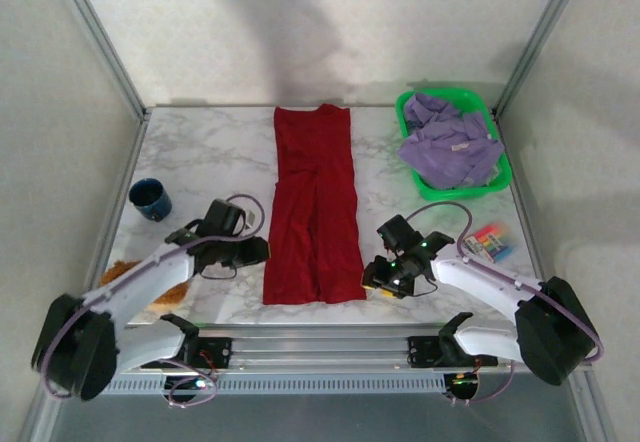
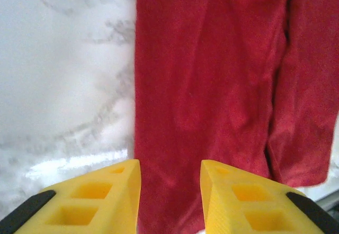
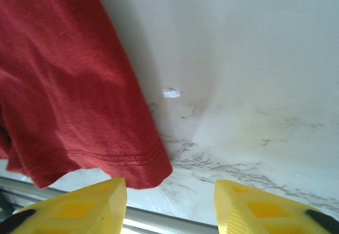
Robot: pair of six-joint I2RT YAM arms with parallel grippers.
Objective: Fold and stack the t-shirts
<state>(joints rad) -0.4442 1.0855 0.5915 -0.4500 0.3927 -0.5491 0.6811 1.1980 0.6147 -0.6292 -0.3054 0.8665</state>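
The deep red t-shirt [image 1: 313, 207] lies flat in a long narrow strip down the middle of the marble table. My left gripper [image 1: 262, 252] hovers at its near left edge, open; in the left wrist view the red cloth [image 2: 212, 75] shows through the gap of the left gripper [image 2: 170, 191], with nothing pinched. At the shirt's near right corner my right gripper [image 1: 368, 274] is open as well. In the right wrist view the hem corner of the red t-shirt [image 3: 69, 101] lies just ahead of the right gripper [image 3: 169, 202]. The lavender t-shirt [image 1: 450, 147] is bunched in the green basket.
The green basket [image 1: 505, 177] stands at the back right. A dark blue mug [image 1: 150, 199] is at the left, a fuzzy orange-brown lump [image 1: 140, 277] lies by the left arm, and a small colourful pack [image 1: 488, 244] sits near the right arm.
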